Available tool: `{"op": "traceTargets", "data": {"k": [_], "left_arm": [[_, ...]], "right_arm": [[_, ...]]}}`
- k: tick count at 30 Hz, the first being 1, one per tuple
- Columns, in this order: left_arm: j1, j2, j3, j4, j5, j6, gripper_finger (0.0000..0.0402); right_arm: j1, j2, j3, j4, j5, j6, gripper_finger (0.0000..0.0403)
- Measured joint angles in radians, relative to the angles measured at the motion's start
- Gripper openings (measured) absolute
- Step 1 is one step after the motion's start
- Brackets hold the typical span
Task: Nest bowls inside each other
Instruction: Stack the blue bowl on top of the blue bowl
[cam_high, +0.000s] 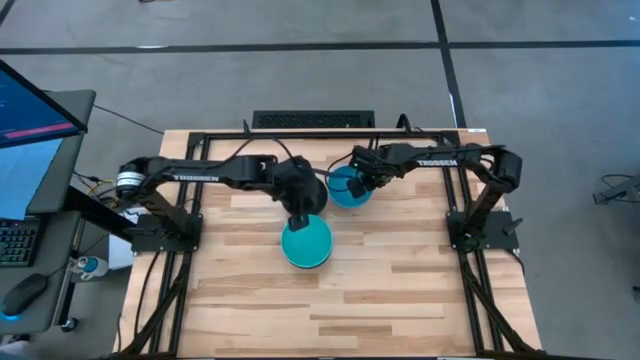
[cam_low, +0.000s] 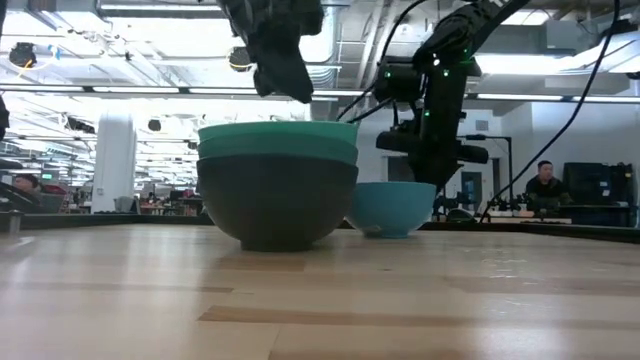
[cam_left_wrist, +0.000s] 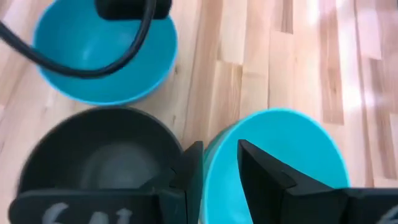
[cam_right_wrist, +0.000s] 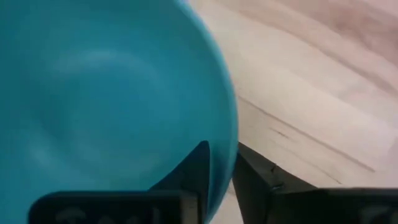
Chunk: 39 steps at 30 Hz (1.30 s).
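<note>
Right wrist view: right gripper (cam_right_wrist: 219, 171) pinches the blue bowl (cam_right_wrist: 106, 93) rim; lift straight, then centre over the stack (cam_high: 306, 242). Left gripper (cam_left_wrist: 219, 163) stands open.

A counter of pale wooden planks (cam_high: 400, 300) is set on a grey floor (cam_high: 560, 100) marked by dark lines. A monitor with a lit blue screen (cam_high: 30, 110), a black keyboard (cam_high: 18, 243) and a dark mouse (cam_high: 24, 293) are seen beside it. Beyond, a bright open hall with white ceiling lights (cam_low: 150, 90), a white column (cam_low: 113, 160) and a seated person (cam_low: 545, 185) is shown.
</note>
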Motion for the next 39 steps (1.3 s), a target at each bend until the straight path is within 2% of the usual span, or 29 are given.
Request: {"op": "traceTargets", "data": {"k": [5, 9, 16, 20, 26, 28, 34, 39], "left_arm": [[-0.008, -0.005, 0.000, -0.089, -0.010, 0.001, 0.0090], [-0.043, -0.011, -0.001, -0.156, -0.071, 0.005, 0.0087], [-0.082, -0.114, -0.025, -0.140, -0.174, 0.013, 0.0087], [-0.069, -0.201, -0.158, -0.120, -0.220, -0.001, 0.0087], [-0.080, -0.413, -0.444, 0.093, -0.200, -0.120, 0.0087], [-0.091, -0.483, -0.507, 0.088, -0.221, -0.159, 0.0087], [-0.122, -0.645, -0.597, 0.034, -0.284, -0.198, 0.0087], [-0.122, -0.693, -0.612, -0.036, -0.296, -0.204, 0.0087]], "right_arm": [[-0.001, -0.012, 0.048, -0.032, 0.004, -0.033, 0.0017], [0.005, -0.012, 0.102, -0.084, 0.003, -0.037, 0.0023], [0.057, -0.036, 0.213, -0.170, 0.005, -0.028, 0.0011], [0.105, -0.064, 0.310, -0.253, 0.004, 0.004, 0.0016], [0.195, -0.067, 0.428, -0.317, 0.003, 0.083, 0.0012], [0.228, -0.068, 0.442, -0.305, 0.003, 0.129, 0.0017], [0.321, -0.067, 0.444, -0.247, 0.003, 0.256, 0.0016], [0.375, -0.003, 0.445, -0.150, -0.025, 0.316, 0.0018]]}}
